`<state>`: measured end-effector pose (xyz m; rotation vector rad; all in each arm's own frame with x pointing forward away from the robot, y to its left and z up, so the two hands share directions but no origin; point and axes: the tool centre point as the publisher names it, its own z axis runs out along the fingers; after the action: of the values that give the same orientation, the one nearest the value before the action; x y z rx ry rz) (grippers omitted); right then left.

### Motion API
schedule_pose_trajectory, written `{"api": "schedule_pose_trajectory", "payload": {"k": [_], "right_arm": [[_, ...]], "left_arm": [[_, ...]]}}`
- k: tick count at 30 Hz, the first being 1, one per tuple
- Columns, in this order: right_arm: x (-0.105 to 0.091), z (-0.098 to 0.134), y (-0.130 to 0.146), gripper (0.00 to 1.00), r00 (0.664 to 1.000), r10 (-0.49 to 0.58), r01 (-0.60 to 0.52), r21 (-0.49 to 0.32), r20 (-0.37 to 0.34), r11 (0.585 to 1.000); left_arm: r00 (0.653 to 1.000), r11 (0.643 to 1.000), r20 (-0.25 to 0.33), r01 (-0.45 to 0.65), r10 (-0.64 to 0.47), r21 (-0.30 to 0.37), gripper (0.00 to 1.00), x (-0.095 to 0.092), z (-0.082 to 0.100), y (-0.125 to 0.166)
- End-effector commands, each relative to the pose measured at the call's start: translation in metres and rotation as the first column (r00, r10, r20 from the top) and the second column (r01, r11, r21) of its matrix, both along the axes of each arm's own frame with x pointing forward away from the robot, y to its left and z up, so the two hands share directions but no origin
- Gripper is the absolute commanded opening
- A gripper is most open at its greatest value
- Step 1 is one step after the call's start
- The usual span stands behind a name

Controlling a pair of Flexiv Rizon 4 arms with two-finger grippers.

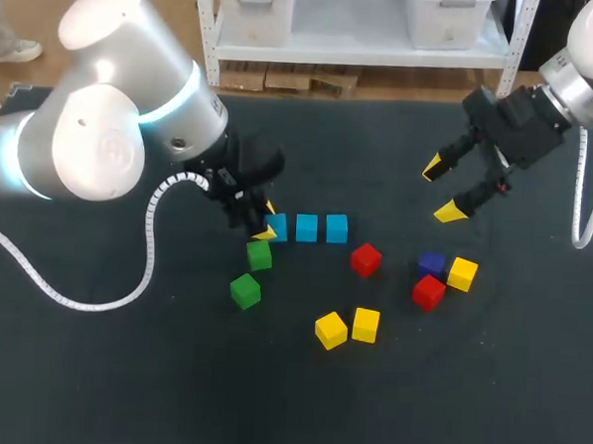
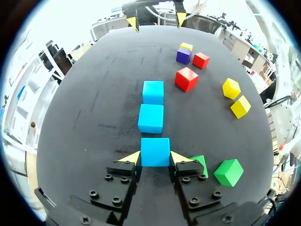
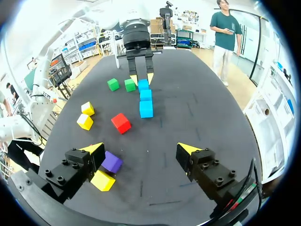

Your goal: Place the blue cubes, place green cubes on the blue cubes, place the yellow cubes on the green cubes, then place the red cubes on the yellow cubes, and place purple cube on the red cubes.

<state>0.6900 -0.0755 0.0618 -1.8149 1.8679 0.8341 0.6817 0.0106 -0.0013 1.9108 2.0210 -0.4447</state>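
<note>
Head view: left pincer [image 1: 268, 222] grips blue cube [image 1: 279, 228] at 9 o'clock end of row [image 1: 321, 228], likely squaring the base layer; green cubes [image 1: 259, 256] sit at 6 o'clock. Right pincer [image 1: 445, 190] wide, parked clear.

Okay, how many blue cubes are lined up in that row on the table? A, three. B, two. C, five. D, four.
A: three blue cubes sit in one straight row, and the end blue cube is between the fingers of the left gripper.
</note>
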Motion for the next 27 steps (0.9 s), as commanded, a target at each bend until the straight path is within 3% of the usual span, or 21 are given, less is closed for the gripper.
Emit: {"api": "schedule_pose_trajectory", "payload": {"k": [1,23,27], "right_arm": [[0.0007,-0.0003,0.0,1.0,1.0,0.002,-0.002,0.002,-0.001,1.0],[0.0007,-0.0003,0.0,1.0,1.0,0.002,-0.002,0.002,-0.001,1.0],[0.0007,-0.0003,0.0,1.0,1.0,0.002,-0.002,0.002,-0.001,1.0]], "left_arm": [[1.0,1.0,-0.003,0.004,-0.004,0.003,0.0,0.0038,-0.0009,0.0009],[1.0,1.0,-0.005,0.015,-0.015,0.014,0.0,0.0076,-0.0022,0.0016],[1.0,1.0,-0.006,0.021,-0.02,0.016,0.23,0.0068,-0.0019,0.0016]]}}
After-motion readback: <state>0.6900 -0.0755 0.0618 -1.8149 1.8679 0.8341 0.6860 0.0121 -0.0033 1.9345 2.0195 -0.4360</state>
